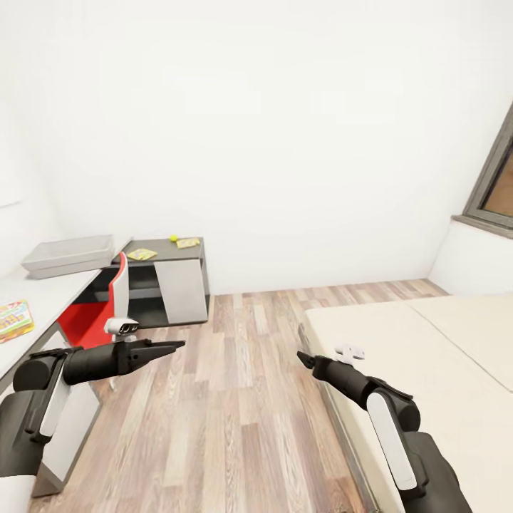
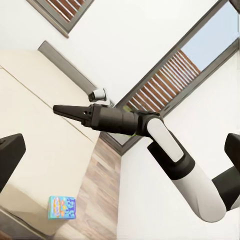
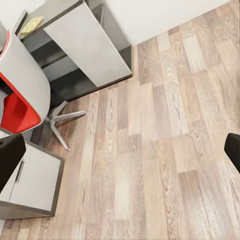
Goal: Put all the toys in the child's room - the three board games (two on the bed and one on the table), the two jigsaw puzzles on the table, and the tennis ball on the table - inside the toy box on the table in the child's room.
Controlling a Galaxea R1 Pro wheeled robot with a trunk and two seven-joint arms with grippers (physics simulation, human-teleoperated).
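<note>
The light grey toy box (image 1: 68, 255) sits at the far end of the white table (image 1: 50, 292). A board game (image 1: 14, 318) with a yellow, green and red cover lies on that table's near part. Two jigsaw puzzles (image 1: 142, 254) (image 1: 187, 243) and the tennis ball (image 1: 172, 239) lie on the dark desk (image 1: 174, 271). Another board game (image 2: 62, 207), blue-covered, lies on the cream bed (image 1: 427, 356). My left gripper (image 1: 178, 345) hovers open over the floor by the chair. My right gripper (image 1: 303, 355) is open at the bed's corner. Both are empty.
A red and white swivel chair (image 1: 100, 313) stands between the white table and the dark desk. A wood-plank floor (image 1: 235, 399) runs between table and bed. A window (image 1: 499, 178) is in the right wall. A grey cabinet (image 3: 30, 185) stands under the table.
</note>
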